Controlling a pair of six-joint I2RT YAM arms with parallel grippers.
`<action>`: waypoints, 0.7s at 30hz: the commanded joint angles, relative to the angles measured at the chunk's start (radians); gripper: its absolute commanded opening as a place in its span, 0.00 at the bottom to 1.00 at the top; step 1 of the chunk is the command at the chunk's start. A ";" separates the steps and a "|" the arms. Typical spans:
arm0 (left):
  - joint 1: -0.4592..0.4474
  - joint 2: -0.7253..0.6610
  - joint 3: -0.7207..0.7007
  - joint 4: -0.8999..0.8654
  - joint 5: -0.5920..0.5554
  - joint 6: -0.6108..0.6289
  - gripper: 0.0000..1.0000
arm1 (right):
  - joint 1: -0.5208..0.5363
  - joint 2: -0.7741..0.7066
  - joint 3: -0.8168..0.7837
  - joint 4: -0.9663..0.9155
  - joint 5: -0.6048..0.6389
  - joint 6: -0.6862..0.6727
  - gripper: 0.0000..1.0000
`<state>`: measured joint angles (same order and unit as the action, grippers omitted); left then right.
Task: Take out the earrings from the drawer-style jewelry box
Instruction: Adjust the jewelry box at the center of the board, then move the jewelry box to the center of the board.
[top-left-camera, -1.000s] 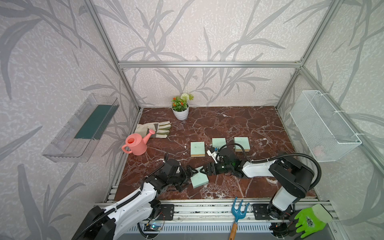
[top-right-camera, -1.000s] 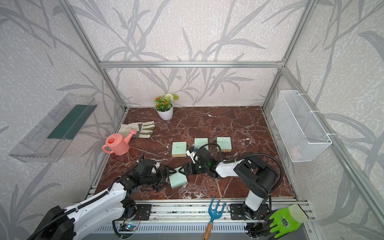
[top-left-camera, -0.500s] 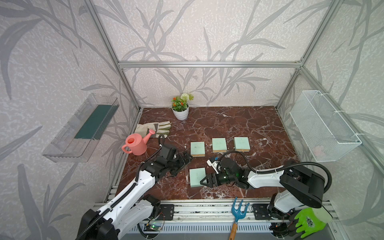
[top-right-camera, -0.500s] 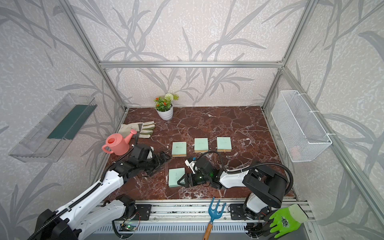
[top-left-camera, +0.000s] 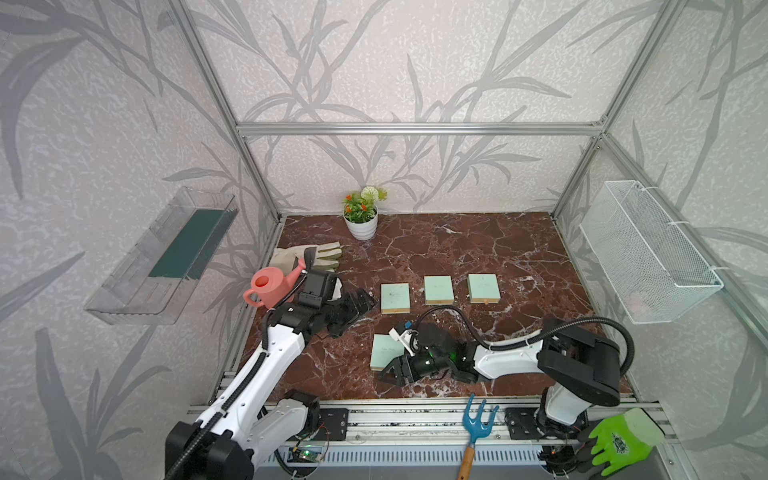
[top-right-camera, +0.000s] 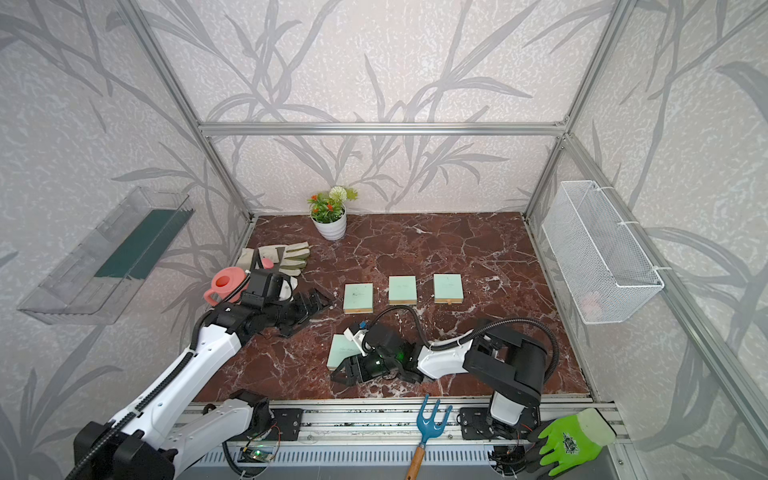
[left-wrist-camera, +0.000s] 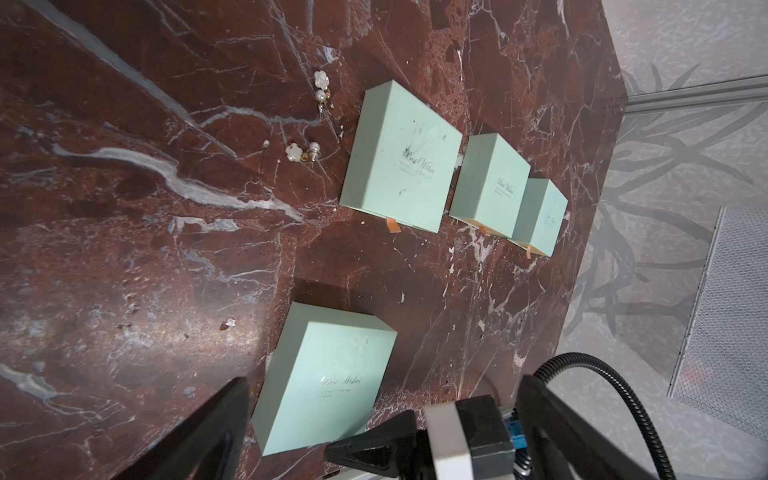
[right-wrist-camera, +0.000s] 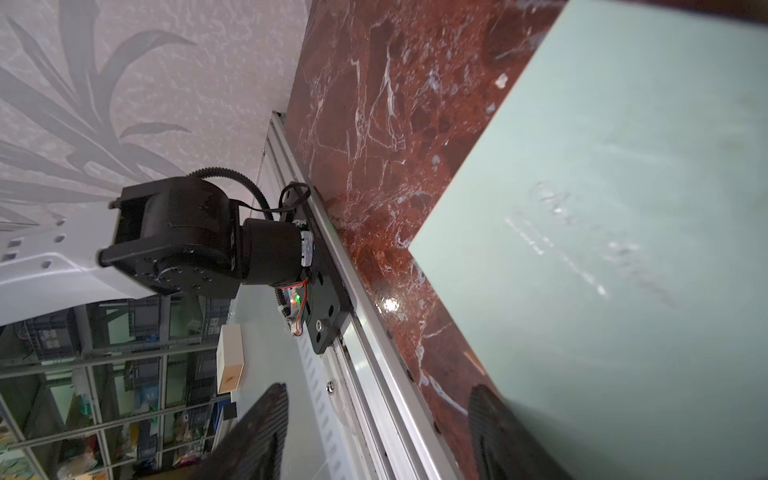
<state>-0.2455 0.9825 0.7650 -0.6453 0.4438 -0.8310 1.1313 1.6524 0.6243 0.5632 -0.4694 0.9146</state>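
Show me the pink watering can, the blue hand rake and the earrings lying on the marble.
Pink watering can (top-left-camera: 275, 289), in a top view, on its body.
Blue hand rake (top-left-camera: 477, 427), in a top view, on its forked head.
Earrings (left-wrist-camera: 321, 79), left wrist view, on one's white flower.

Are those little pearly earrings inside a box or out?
Out. One earring and a second earring lie on the marble tabletop, beside a mint-green box.
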 joint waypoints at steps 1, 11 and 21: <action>0.017 -0.071 -0.065 -0.063 0.041 0.029 0.99 | 0.000 -0.129 -0.032 -0.123 0.059 -0.027 0.70; 0.015 -0.201 -0.282 0.033 0.155 -0.061 0.95 | -0.096 -0.259 -0.034 -0.368 0.117 -0.066 0.61; -0.013 0.028 -0.336 0.276 0.224 -0.115 0.83 | -0.100 -0.105 0.021 -0.273 0.120 -0.003 0.45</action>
<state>-0.2478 0.9867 0.4324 -0.4519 0.6498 -0.9138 1.0290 1.5208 0.6121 0.2558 -0.3481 0.8875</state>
